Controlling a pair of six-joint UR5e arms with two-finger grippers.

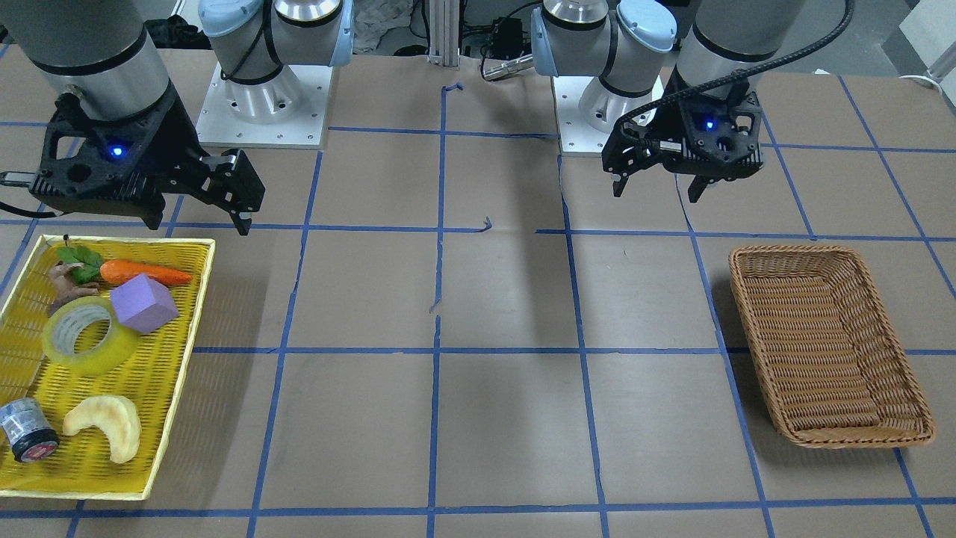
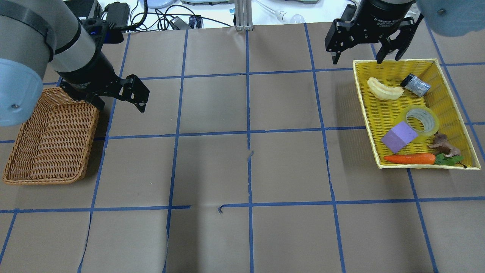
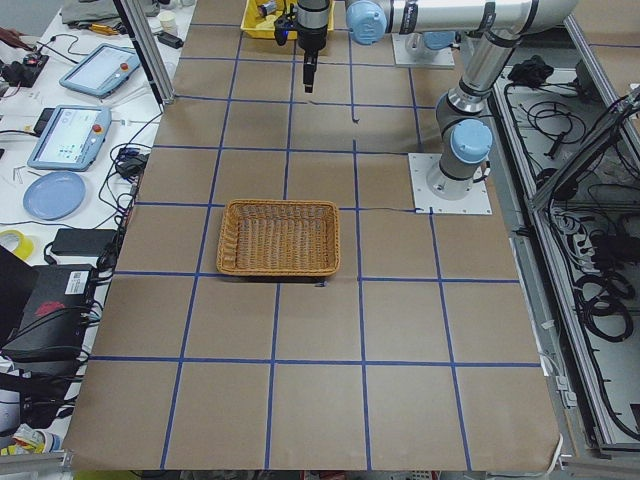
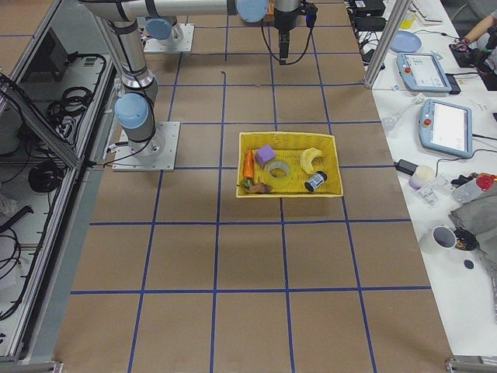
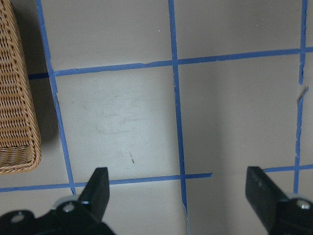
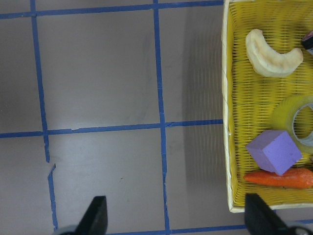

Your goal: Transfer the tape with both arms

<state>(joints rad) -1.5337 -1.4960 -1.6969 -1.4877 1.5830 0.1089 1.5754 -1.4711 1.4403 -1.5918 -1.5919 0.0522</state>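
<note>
The tape (image 1: 98,357), a translucent yellow ring with a whitish core, lies flat in the yellow tray (image 1: 153,388), touching a purple block (image 1: 143,302). It also shows in the overhead view (image 2: 435,123) and at the right edge of the right wrist view (image 6: 287,116). My right gripper (image 1: 198,213) is open and empty, hanging above the table beside the tray; in its wrist view (image 6: 178,218) the tray lies to the right. My left gripper (image 1: 657,187) is open and empty, high over the table near the wicker basket (image 1: 821,344); its wrist view (image 5: 181,196) shows bare table.
The tray (image 2: 379,113) also holds a carrot (image 1: 146,274), a pale curved banana-shaped piece (image 1: 104,426), a silver-black roll with a red end (image 1: 26,432) and a small brown figure (image 1: 63,280). The wicker basket (image 2: 49,144) holds nothing. Blue tape lines grid the brown table.
</note>
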